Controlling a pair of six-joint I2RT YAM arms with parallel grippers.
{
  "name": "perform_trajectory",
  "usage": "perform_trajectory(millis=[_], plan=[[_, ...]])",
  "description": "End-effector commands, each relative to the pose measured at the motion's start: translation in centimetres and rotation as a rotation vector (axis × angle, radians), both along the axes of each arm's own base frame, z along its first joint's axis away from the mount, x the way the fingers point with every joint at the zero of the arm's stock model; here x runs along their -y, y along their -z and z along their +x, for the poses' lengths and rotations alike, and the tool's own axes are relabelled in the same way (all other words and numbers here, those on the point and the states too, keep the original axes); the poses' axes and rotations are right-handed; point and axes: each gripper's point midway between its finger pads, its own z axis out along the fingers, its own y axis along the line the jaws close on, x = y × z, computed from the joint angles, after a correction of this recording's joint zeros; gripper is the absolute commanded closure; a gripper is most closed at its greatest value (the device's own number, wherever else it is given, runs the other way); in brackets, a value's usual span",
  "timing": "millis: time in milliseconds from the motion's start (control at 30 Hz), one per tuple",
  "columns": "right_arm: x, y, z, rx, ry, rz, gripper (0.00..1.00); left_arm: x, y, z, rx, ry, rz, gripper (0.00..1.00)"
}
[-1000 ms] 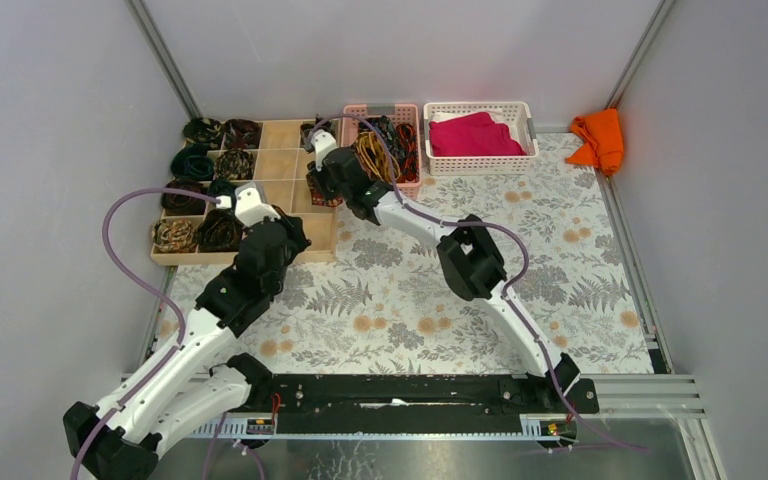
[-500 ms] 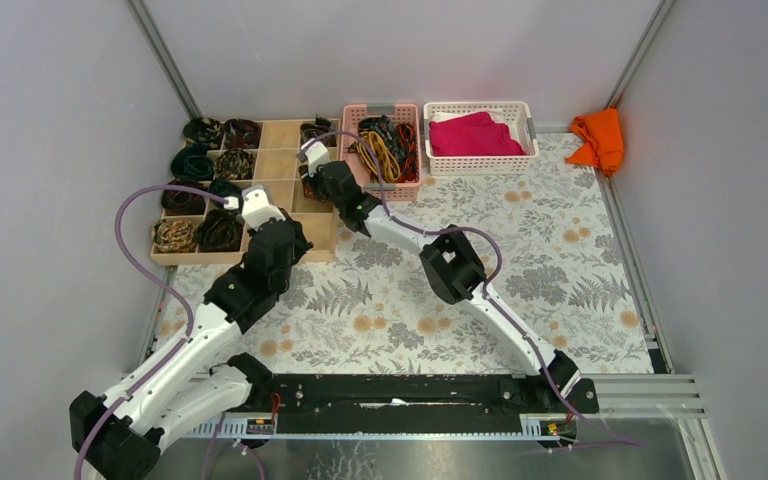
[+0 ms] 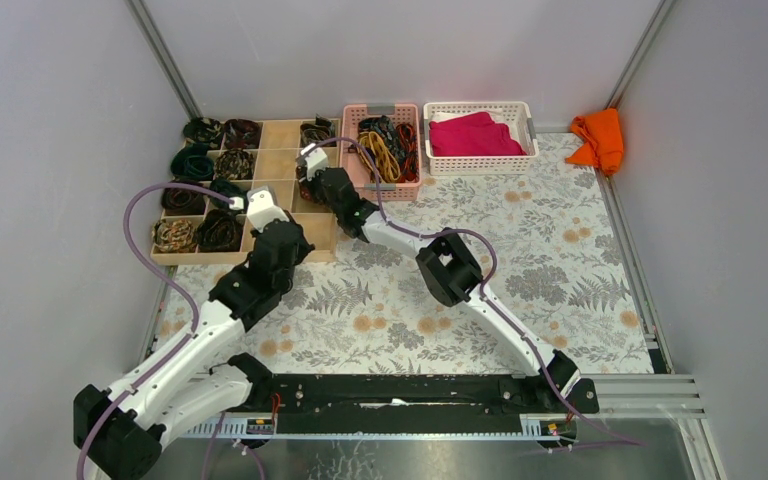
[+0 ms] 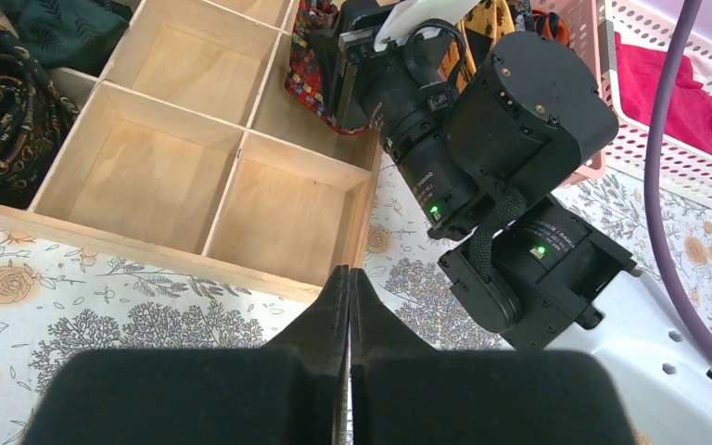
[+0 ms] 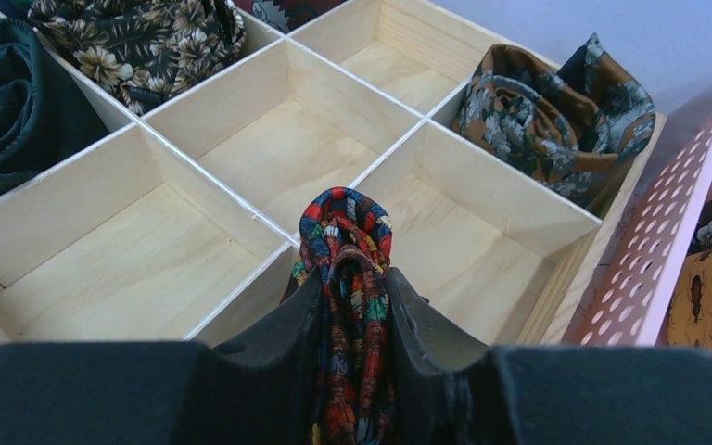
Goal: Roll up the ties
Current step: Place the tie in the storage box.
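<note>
right gripper (image 5: 354, 289) now further left over wooden compartment tray (image 5: 120, 269), pinching rolled red patterned fabric tie (image 5: 343, 222); left gripper (image 4: 349, 289) pressed together. risk: roll may snag divider (image 5: 213, 181) & unravel.

Left arm (image 3: 260, 268) bent, jaws pressed together; right arm (image 3: 448, 270) stretched forward-left, jaws gripping.

No text, label, brand or number can be read in any view. Only two small green indicator lights (image 4: 436, 209) are seen lit on the right arm's black housings (image 4: 519, 102).
</note>
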Motion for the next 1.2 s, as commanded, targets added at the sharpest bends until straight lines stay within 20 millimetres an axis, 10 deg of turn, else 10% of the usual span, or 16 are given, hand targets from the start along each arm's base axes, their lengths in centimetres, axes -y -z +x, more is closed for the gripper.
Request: perform_trajectory(millis=[0, 267, 1100, 1167], plan=[[1.2, 0.8, -1.0, -0.13, 0.015, -0.078, 1.0, -0.6, -0.6, 0.1, 0.039, -0.023, 0.003, 1.0], [2.9, 2.7, -2.0, -0.218, 0.033, -0.201, 1.0, -0.2, -0.7, -0.1, 0.043, 0.003, -0.016, 1.0], [0.7, -0.7, -0.6, 0.182, -0.038, -0.065, 1.0, -0.7, -0.8, 0.1, 0.088, -0.02, -0.01, 1.0], [0.7, -0.5, -0.9, 0.185, -0.043, -0.07, 0.87, -0.7, -0.7, 0.1, 0.084, -0.022, -0.007, 1.0]])
